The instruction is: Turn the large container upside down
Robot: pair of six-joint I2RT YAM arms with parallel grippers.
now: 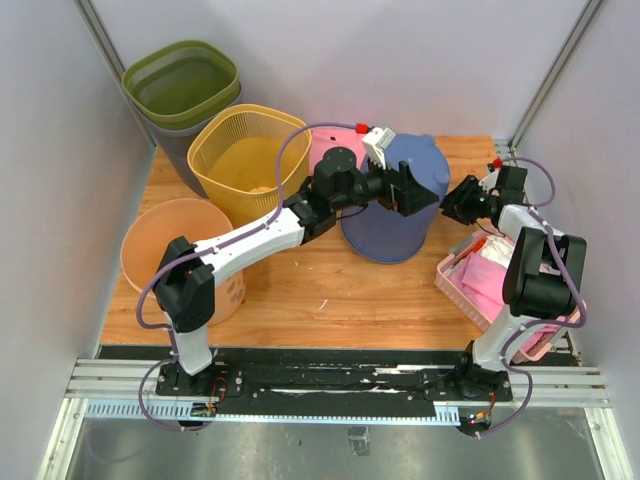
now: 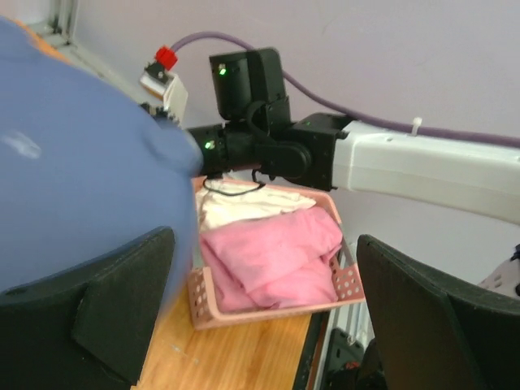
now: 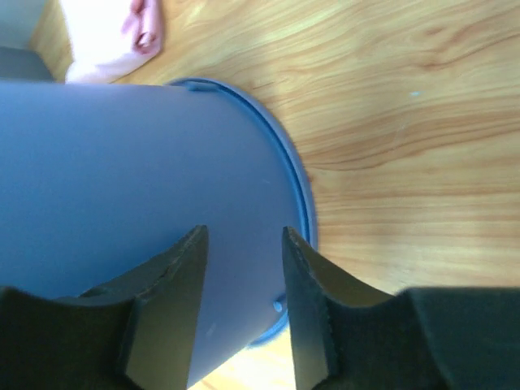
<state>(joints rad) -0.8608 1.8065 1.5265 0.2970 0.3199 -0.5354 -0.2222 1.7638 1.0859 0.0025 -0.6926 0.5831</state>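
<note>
The large blue container [image 1: 392,215] stands mouth down in the middle of the wooden table, its rim on the wood [image 3: 296,175]. My left gripper [image 1: 412,188] is open at the container's upper right side; in the left wrist view the blue wall [image 2: 73,162] lies against the left finger [image 2: 122,309], and the gripper [image 2: 268,284] holds nothing. My right gripper [image 1: 458,200] is open just to the right of the container. In its own view the gripper [image 3: 244,244] hovers over the blue wall [image 3: 122,179] without closing on it.
A yellow mesh basket [image 1: 245,160], stacked olive and grey bins [image 1: 183,85] and a peach bucket [image 1: 175,250] stand at the left. A pink thing [image 1: 335,145] lies behind the container. A pink basket of cloths [image 1: 490,290] sits at the right edge, also in the left wrist view [image 2: 276,260].
</note>
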